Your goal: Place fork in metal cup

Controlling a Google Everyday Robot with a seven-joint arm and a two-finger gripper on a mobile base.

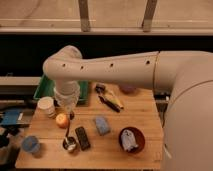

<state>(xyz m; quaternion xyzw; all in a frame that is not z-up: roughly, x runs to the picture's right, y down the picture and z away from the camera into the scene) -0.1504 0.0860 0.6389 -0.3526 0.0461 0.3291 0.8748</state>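
- The fork itself is not showing clearly; it is probably being carried in the closed hand (68, 111).
- The hand is hanging above the metal cup (69, 144), near the table's (145, 112) front-left, positioned for dropping.
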